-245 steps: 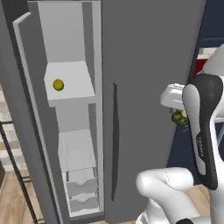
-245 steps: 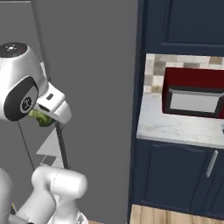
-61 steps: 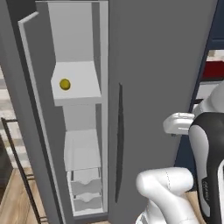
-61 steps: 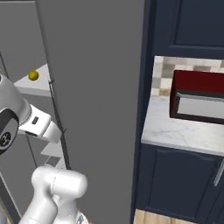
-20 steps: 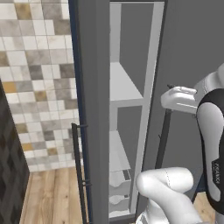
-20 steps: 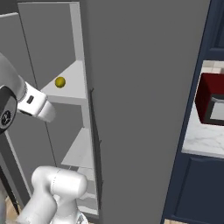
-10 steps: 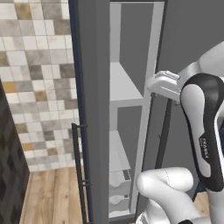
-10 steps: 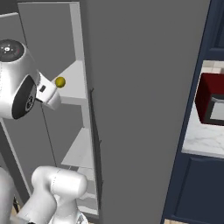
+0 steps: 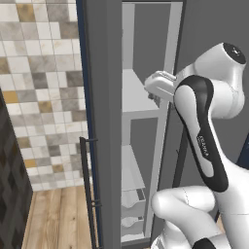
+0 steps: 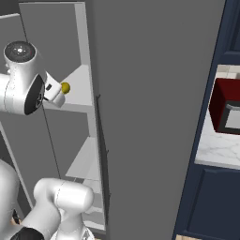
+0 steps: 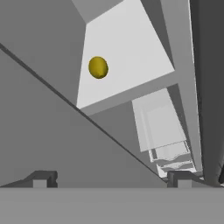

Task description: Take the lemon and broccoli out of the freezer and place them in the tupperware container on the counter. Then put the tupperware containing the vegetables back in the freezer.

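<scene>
In the left base view the arm reaches up into the open freezer (image 9: 146,58), its hand level with the upper white shelf (image 9: 136,97), just at the opening. From here the jaws cannot be judged. In the right base view the lemon (image 10: 65,87) lies on that shelf just beyond the hand, near but apart from it, and the red microwave (image 10: 225,112) stands on the counter (image 10: 215,150) well off to the right. In the hand view the gripper (image 11: 109,177) is spread wide and holds nothing; the lemon sits ahead and up-left of the midline, alone on the shelf with the drawers (image 11: 168,153) below. The step looks like the reach for the lemon. To do it well, I would centre the fruit between the tips first, advance over the shelf without scraping it, and close gently across its middle so it cannot roll away.
</scene>
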You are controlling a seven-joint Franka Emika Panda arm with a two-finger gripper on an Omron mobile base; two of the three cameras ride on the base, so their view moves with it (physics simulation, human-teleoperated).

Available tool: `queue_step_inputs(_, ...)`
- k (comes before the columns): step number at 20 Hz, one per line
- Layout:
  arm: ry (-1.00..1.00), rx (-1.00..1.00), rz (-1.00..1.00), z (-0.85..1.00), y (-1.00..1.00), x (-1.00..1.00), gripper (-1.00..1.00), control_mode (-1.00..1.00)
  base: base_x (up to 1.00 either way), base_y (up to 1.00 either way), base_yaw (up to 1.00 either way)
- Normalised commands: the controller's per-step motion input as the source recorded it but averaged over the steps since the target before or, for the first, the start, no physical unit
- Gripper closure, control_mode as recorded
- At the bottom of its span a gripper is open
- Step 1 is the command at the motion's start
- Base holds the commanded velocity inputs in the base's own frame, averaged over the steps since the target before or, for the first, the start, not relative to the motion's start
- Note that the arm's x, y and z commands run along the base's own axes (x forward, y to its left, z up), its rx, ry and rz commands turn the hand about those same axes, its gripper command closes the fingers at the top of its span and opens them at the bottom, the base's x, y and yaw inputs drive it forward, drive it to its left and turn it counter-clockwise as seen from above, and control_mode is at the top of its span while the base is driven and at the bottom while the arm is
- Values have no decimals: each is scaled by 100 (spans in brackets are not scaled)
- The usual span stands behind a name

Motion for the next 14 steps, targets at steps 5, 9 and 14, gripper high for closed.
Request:
queue_step_inputs(5, 0, 2, 0, 0, 21, 63, -100, -100, 0, 0, 0)
queue_step_inputs(9, 0, 0, 0, 0, 19, 49, -100, -100, 0, 0, 0)
queue_step_inputs(14, 0, 0, 0, -5, 13, 43, -100, -100, 0, 0, 0)
